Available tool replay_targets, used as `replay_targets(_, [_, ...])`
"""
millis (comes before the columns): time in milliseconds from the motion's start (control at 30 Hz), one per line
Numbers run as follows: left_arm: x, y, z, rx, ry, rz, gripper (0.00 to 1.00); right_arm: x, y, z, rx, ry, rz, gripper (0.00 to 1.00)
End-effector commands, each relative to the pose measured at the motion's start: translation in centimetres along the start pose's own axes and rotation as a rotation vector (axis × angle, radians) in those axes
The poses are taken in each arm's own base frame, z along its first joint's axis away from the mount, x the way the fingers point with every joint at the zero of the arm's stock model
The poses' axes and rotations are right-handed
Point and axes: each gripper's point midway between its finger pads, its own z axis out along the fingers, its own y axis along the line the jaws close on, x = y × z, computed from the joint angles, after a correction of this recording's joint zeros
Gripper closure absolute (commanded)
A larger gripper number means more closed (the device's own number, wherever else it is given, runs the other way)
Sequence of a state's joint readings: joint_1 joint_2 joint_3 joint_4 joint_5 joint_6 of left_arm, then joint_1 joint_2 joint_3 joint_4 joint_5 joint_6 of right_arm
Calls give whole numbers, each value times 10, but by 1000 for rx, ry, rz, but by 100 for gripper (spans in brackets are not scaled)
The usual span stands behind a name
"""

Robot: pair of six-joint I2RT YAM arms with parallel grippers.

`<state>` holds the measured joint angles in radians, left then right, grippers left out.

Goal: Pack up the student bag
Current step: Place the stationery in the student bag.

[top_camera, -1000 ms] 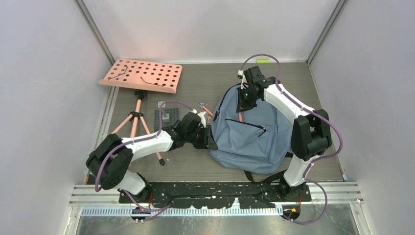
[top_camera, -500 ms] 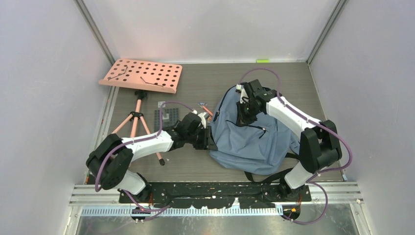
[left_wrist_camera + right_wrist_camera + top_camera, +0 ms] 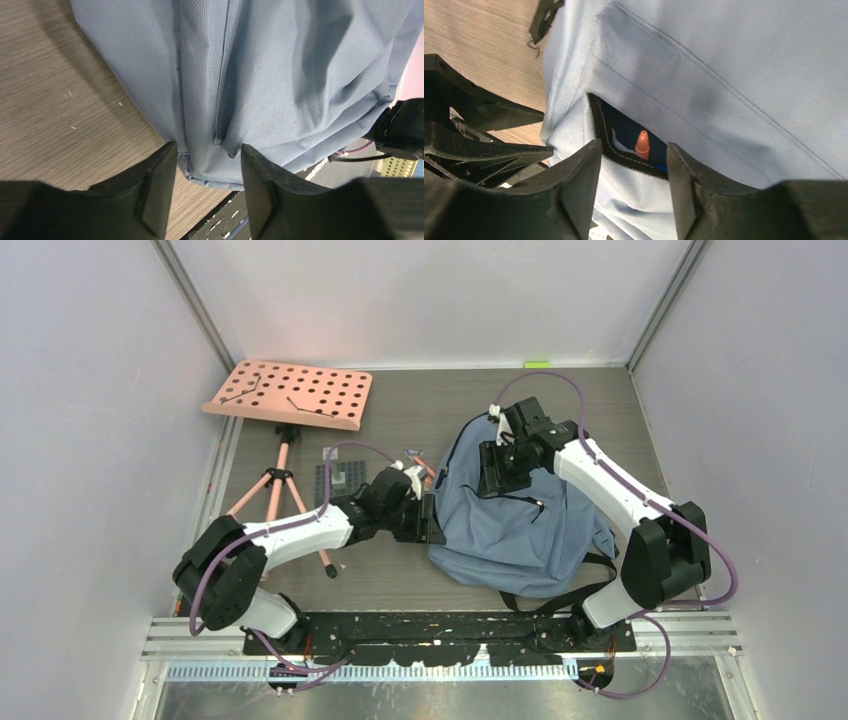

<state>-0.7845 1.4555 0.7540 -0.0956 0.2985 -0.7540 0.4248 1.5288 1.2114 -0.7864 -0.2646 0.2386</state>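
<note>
**Student bag lay flat between two robot arms, front pocket unzipped**

The student bag (image 3: 520,525), a blue-grey fabric backpack, lay on the wood-grain table (image 3: 400,580) right of centre, with its black straps trailing toward the near edge. At the far left stood a pink music stand (image 3: 290,393), its perforated desk tilted on a tripod, well apart from the bag.

The left gripper (image 3: 206,150) sat low against the bag's left edge. Its black fingers (image 3: 160,185) stood partly spread with a creased fold of the bag's fabric between them. Whether they were pinching the cloth or merely straddling it could not be told from the wrist view.

The right gripper (image 3: 634,145) reached over the upper part of the bag, directly above the front pocket (image 3: 624,132). Its fingers were spread and held nothing.

A dark gridded plate (image 3: 335,480) lay on the table between the stand's tripod legs and the left arm's wrist.

The pocket's black zipper (image 3: 599,135) gaped open, showing a darker blue lining. Inside it, seen between the right gripper's fingers, the orange tip of a pen (image 3: 642,142) pointed up toward the opening.
</note>
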Motion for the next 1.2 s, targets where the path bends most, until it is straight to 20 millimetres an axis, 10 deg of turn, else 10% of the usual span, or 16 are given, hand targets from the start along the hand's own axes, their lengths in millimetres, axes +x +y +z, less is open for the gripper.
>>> replay_targets(0, [-30,-15,-21,-12,-95,95,44,-29,14,-43,13,-137,-16,40])
replay_targets(267, [-57,-6,-51,-98,-181,164,21,-50,5,-85,124,-282,-2,27])
replay_targets(533, [-114,26,-62,-175,-264,37,23,-53,-23,-109,269,-397,67,24])
replay_targets(867, [-186,59,-22,-374,-306,46,34,-46,-23,-111,252,-412,91,24])
replay_targets(1167, [-207,87,23,-466,-276,-2,38,-39,-22,-108,232,-408,89,24])
